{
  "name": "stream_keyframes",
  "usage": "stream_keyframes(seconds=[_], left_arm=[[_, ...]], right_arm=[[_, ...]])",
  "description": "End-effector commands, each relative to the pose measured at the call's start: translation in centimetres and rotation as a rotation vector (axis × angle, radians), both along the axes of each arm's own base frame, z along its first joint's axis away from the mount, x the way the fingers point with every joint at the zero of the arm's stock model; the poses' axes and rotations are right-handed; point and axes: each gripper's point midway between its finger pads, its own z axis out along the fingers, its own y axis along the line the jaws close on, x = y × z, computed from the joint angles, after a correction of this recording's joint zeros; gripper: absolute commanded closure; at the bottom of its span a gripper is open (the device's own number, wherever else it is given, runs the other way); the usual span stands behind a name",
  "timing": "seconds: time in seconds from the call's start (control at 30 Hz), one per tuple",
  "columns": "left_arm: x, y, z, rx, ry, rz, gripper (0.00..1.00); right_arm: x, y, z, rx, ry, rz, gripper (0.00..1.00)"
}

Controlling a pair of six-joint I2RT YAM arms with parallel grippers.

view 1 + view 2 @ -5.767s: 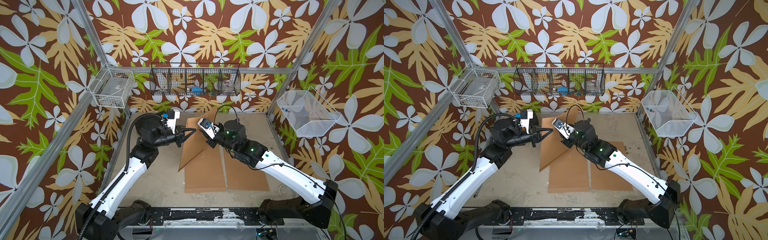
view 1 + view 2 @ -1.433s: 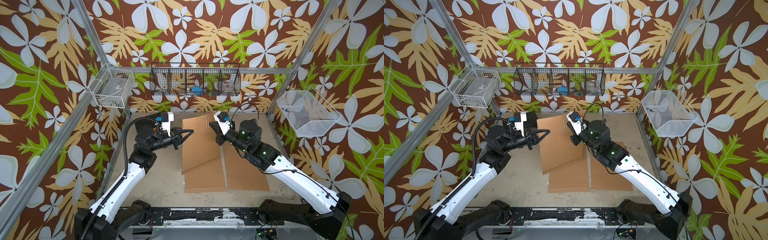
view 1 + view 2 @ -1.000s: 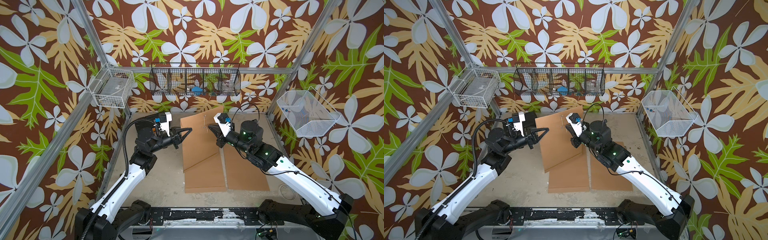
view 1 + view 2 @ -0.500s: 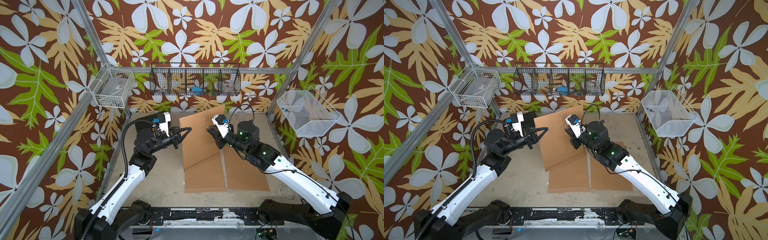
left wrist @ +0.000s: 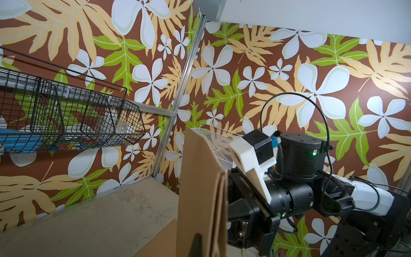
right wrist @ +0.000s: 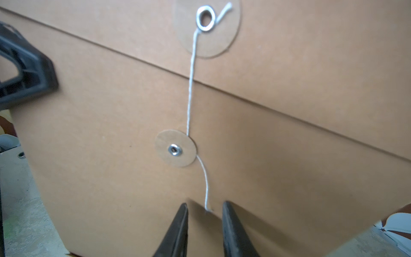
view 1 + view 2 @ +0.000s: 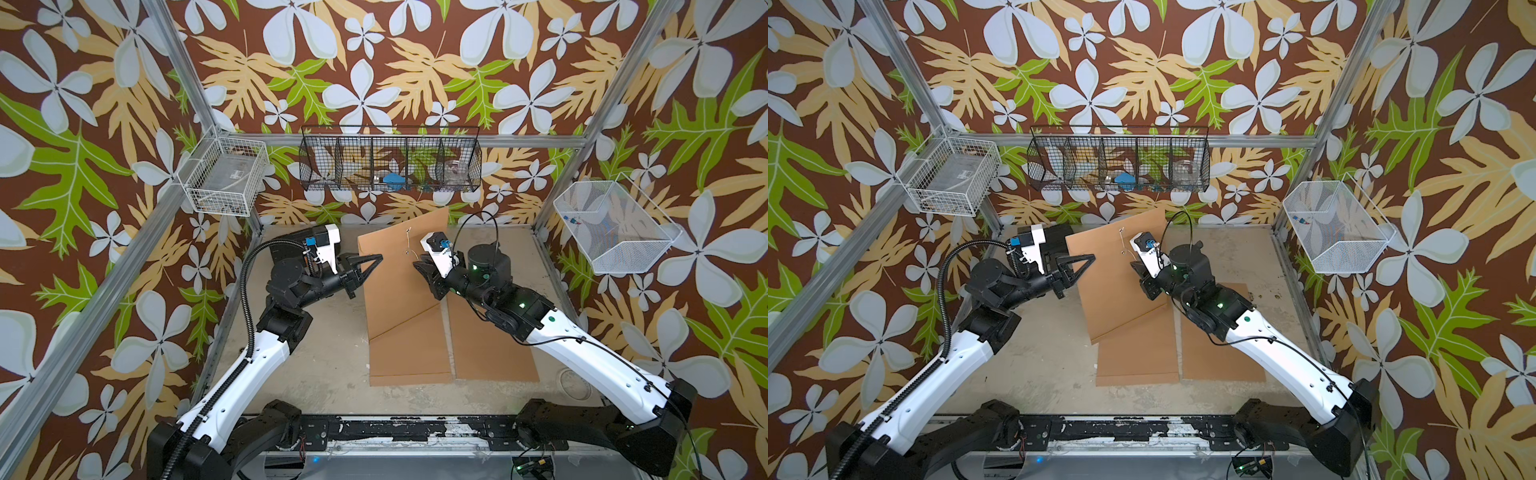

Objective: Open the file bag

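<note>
The file bag (image 7: 399, 274) (image 7: 1119, 274) is a brown kraft envelope held up in the air over the middle of the table. My left gripper (image 7: 376, 258) (image 7: 1090, 258) (image 5: 204, 244) is shut on its left edge; one finger is hidden behind the paper. A white string (image 6: 190, 89) runs from the flap's metal eyelet (image 6: 206, 21) past the round paper button (image 6: 175, 151). Its loose end hangs between the fingertips of my right gripper (image 6: 205, 203) (image 7: 419, 266) (image 7: 1136, 266). That gripper is open a little, close to the bag's face and touching nothing.
Two more brown bags lie flat on the table, one (image 7: 409, 353) under the raised one and one (image 7: 490, 345) to its right. A black wire basket (image 7: 390, 160) hangs on the back wall, with white wire baskets at the left (image 7: 226, 176) and right (image 7: 615, 226).
My right gripper's jaws are still a little open and have not yet closed on the string's end. The left gripper keeps the bag upright in much the same place.
</note>
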Motion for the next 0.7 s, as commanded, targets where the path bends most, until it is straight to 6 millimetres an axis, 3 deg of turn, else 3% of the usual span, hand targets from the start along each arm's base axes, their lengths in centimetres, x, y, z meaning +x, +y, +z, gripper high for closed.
stream_keyframes(seconds=[0.0, 0.67], left_arm=[[-0.6, 0.0, 1.1, -0.015, -0.043, -0.021, 1.0], [-0.7, 0.0, 0.7, -0.014, -0.032, -0.025, 1.0]], right_arm=[[0.5, 0.0, 1.2, 0.032, -0.03, -0.021, 0.73], [1.2, 1.0, 1.1, 0.057, -0.027, -0.01, 0.85]])
